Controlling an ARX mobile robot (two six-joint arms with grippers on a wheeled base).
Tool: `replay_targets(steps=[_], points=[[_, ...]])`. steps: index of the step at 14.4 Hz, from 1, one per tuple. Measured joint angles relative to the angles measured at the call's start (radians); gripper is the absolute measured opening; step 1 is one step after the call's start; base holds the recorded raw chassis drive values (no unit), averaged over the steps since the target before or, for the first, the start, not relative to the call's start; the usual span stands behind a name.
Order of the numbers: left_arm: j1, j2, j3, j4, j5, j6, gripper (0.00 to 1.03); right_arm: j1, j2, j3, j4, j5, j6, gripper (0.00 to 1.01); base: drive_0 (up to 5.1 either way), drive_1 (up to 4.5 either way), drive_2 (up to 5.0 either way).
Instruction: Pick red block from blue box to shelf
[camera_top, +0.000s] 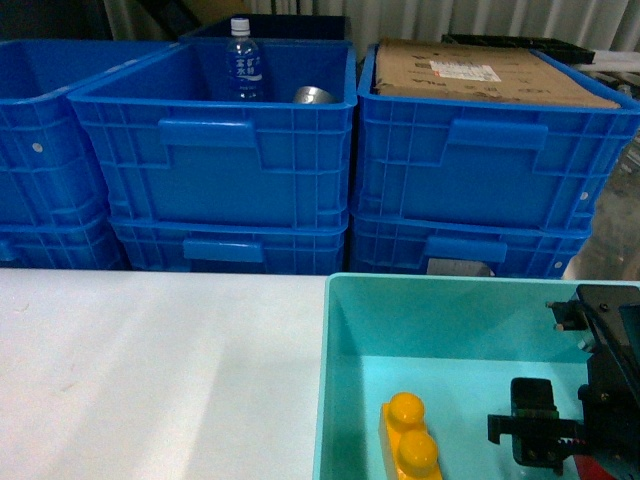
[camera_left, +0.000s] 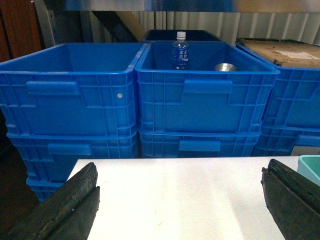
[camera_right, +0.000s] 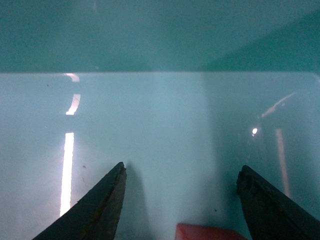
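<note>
Two dark fingertips (camera_right: 95, 210) of the right gripper (camera_right: 182, 205) are framing the bottom of the right wrist view, spread wide, with a sliver of the red block (camera_right: 205, 232) showing at the lower edge between them, on the floor of the blue box (camera_right: 160, 125). In the head view that gripper (camera_top: 535, 435) is hanging at the lower right, inside the box (camera_top: 330, 380), and a hint of red is peeking out at the bottom right corner beneath it. To grasp well, the jaws should probably be coming down a little further and centring on the block before closing, keeping clear of the yellow brick (camera_top: 410, 440) lying lower centre in the same box. Left gripper (camera_left: 180, 200) is also gaping wide, idling over the white table (camera_left: 175, 200). Upper centre, a dark blue crate (camera_top: 210, 150) is holding a water bottle (camera_top: 243, 60) and a metal can (camera_top: 312, 95); the crate at upper right is carrying a cardboard sheet (camera_top: 480, 75). No shelf is showing.
</note>
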Motion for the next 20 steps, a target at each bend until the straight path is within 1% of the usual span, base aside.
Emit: replay_targets(steps=[1,3,4,5,6,8,9,10,11,14,16,19,20], points=[[0.0,0.0,0.0,0.0,0.0,0.0,0.98,-0.002,0.0,-0.017,0.009,0.001,0.0,0.69,0.0,0.0,0.0],[0.0,0.0,0.0,0.0,0.0,0.0,0.98,-0.014,-0.016,-0.045,0.021,0.003,-0.001,0.68,0.0,0.0,0.0],[0.0,0.0,0.0,0.0,0.0,0.0,0.98,-0.014,-0.024,-0.07,0.034,0.004,-0.004,0.71,0.0,0.0,0.0],[0.0,0.0,0.0,0.0,0.0,0.0,0.98,-0.014,-0.034,-0.086,0.042,0.003,-0.011,0.7,0.0,0.0,0.0],[0.0,0.0,0.0,0.0,0.0,0.0,0.98,-0.014,-0.036,-0.095,0.049,0.004,-0.013,0.65,0.0,0.0,0.0],[0.0,0.0,0.0,0.0,0.0,0.0,0.98,-0.012,-0.04,-0.101,0.07,0.006,-0.025,0.43,0.0,0.0,0.0],[0.0,0.0,0.0,0.0,0.0,0.0,0.98,-0.01,-0.042,-0.104,0.093,0.013,-0.039,0.33,0.0,0.0,0.0],[0.0,0.0,0.0,0.0,0.0,0.0,0.98,-0.006,-0.042,-0.104,0.099,0.013,-0.047,0.29,0.0,0.0,0.0],[0.0,0.0,0.0,0.0,0.0,0.0,0.98,-0.005,-0.042,-0.104,0.099,0.016,-0.048,0.29,0.0,0.0,0.0],[0.0,0.0,0.0,0.0,0.0,0.0,0.98,0.006,-0.047,-0.102,0.132,0.043,-0.073,0.29,0.0,0.0,0.0],[0.0,0.0,0.0,0.0,0.0,0.0,0.98,0.011,-0.129,-0.104,0.079,0.035,-0.09,0.29,0.0,0.0,0.0],[0.0,0.0,0.0,0.0,0.0,0.0,0.98,0.021,-0.438,-0.112,-0.111,-0.053,-0.099,0.29,0.0,0.0,0.0],[0.0,0.0,0.0,0.0,0.0,0.0,0.98,0.021,-0.54,-0.113,-0.188,-0.074,-0.101,0.29,0.0,0.0,0.0]])
